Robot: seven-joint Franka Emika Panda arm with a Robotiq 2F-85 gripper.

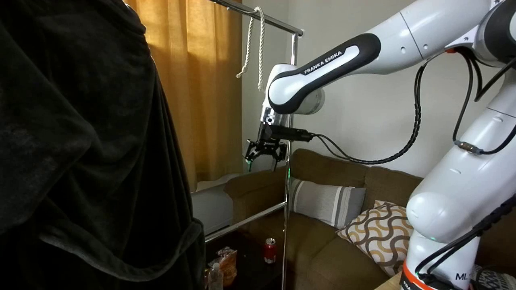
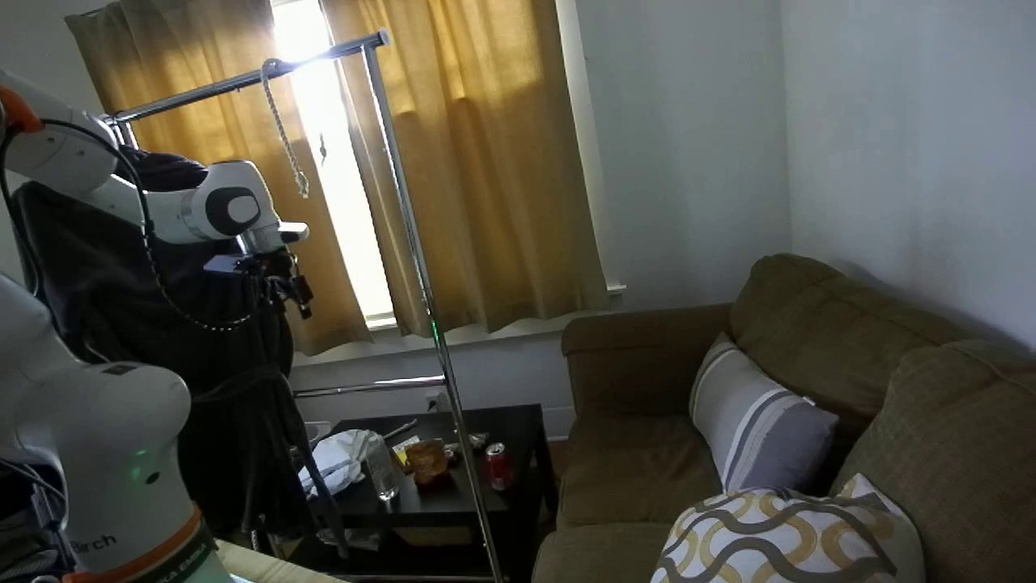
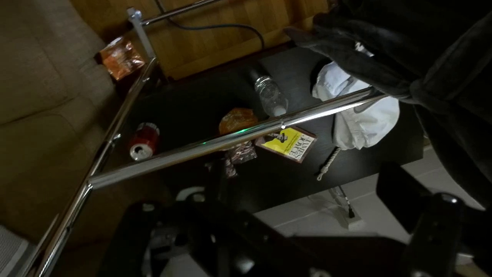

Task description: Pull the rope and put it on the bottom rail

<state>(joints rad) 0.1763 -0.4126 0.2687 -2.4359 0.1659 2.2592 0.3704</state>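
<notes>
We take the upright post [image 1: 288, 181] as our reference. The rope [image 1: 261, 44] loops over the top rail [image 1: 278, 24] near the post's upper end, towards the dark garment [image 1: 100, 141], with two ends dangling; we cannot tell whether it is draped or tied. The gripper [image 1: 262, 163] stands near the post on that same side, lower than the rope ends and apart from them. Its fingers are spread wide, with nothing between them. The lower rail [image 1: 246, 221] joins the post further down; we judge it to be the target.

We judge the step in hand to be grasping the rope.
1. We raise the gripper parallel to the post, clear of the metal. The wrist view does not show the hanging ends, so we align by the exterior views.
2. We turn the fingers to close across one strand, just above its tip.
3. We pull slowly down along the post; the limp strand is likely to swing. If it binds, we stop and check for a knot.
4. We drape it over the lower rail near the post, one tail each side.
</notes>
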